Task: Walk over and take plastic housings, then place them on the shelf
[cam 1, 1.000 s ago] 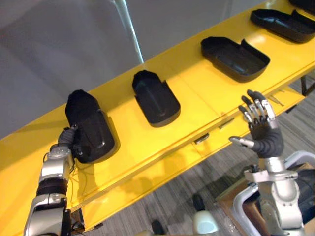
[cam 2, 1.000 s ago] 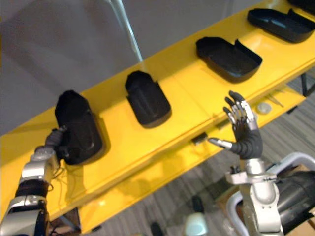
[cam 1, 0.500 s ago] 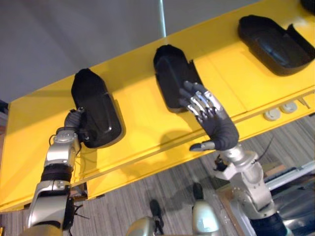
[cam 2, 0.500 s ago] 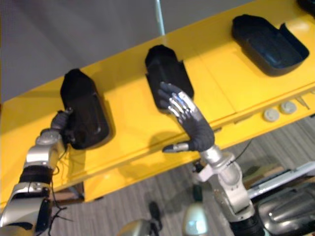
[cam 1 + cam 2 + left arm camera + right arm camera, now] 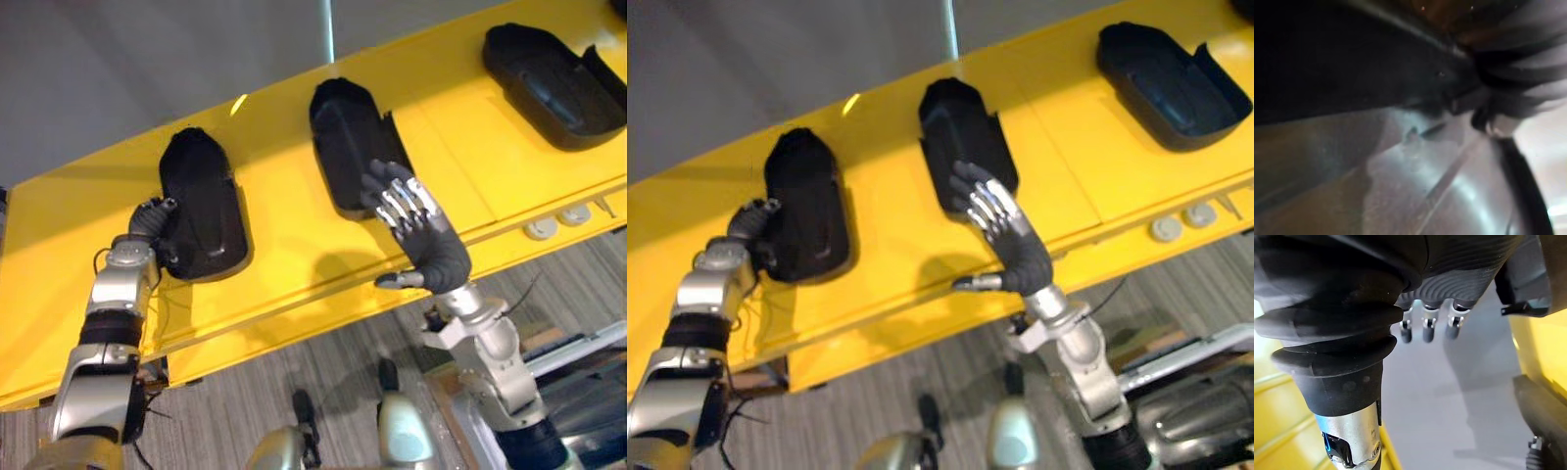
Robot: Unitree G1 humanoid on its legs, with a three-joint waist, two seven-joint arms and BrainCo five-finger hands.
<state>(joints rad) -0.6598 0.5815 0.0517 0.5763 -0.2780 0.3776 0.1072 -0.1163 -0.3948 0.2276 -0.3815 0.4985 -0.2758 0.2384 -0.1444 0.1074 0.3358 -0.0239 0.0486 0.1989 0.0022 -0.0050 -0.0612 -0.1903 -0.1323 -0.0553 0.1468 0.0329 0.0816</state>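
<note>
Left hand curls on the near end of the left housing, I think to set it flat on the yellow shelf. Right hand is spread wide by the middle housing.

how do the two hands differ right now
The left hand is curled on the near edge of the left housing; the right hand is open, fingers straight, holding nothing. The left hand is by the left housing, the right hand in front of the middle housing. Both reach to the yellow shelf.
</note>
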